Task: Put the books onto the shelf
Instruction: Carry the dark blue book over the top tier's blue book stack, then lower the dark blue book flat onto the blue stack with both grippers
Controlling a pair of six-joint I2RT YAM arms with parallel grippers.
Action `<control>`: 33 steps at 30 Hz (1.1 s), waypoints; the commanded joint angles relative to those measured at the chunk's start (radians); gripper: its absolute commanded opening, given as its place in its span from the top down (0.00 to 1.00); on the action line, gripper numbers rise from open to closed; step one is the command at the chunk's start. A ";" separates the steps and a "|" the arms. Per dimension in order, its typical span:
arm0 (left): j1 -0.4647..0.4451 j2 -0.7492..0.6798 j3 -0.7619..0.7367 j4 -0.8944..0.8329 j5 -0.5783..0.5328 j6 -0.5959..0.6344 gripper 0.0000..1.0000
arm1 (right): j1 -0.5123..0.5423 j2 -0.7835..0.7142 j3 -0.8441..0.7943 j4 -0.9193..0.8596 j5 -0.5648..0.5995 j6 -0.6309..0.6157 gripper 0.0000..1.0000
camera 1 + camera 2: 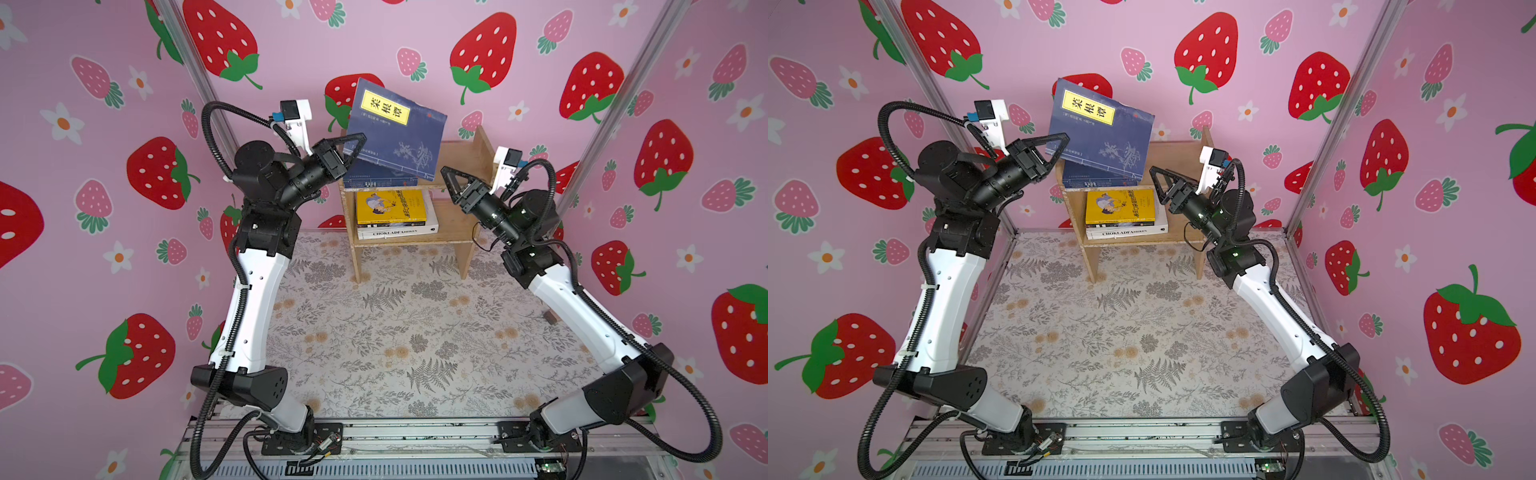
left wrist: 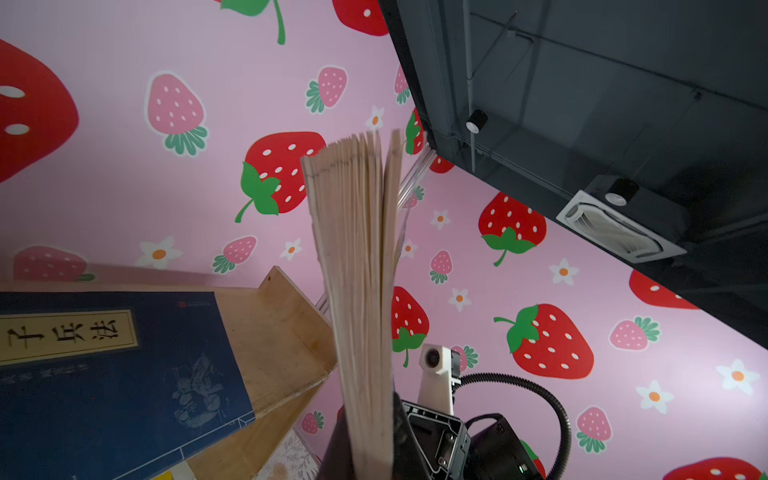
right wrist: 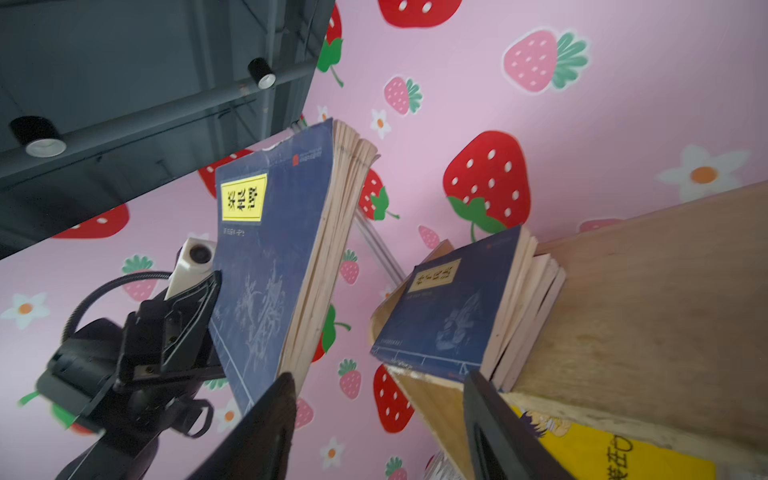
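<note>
- Left gripper (image 1: 356,145) pinches the navy book (image 1: 399,129), tilted at the shelf's (image 1: 482,151) eleven o'clock.
- Right gripper (image 3: 378,376), jaws spread, apparently empty, sits at the book's four o'clock.

You are seeing the shelf (image 1: 457,224) standing on the floral table (image 1: 415,332). A navy book (image 1: 380,178) is lying on its upper tier, the white book (image 1: 395,232) sitting bottommost on the lower.

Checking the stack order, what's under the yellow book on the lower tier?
Under the yellow book lie a dark-spined book and, lowest, the white Chokladfabriken book. Their spines show; their covers are mostly hidden.
</note>
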 commanded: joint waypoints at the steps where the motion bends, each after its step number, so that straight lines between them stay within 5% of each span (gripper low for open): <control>1: 0.025 0.061 0.116 -0.039 -0.081 -0.103 1.00 | 0.042 0.049 0.083 -0.015 0.217 -0.182 0.31; 8: 0.049 0.093 0.098 -0.112 -0.118 -0.149 1.00 | 0.128 0.159 0.200 -0.024 0.363 -0.484 0.19; 33: 0.051 0.177 0.042 -0.106 -0.094 -0.241 1.00 | 0.116 0.296 0.339 -0.020 0.432 -0.413 0.21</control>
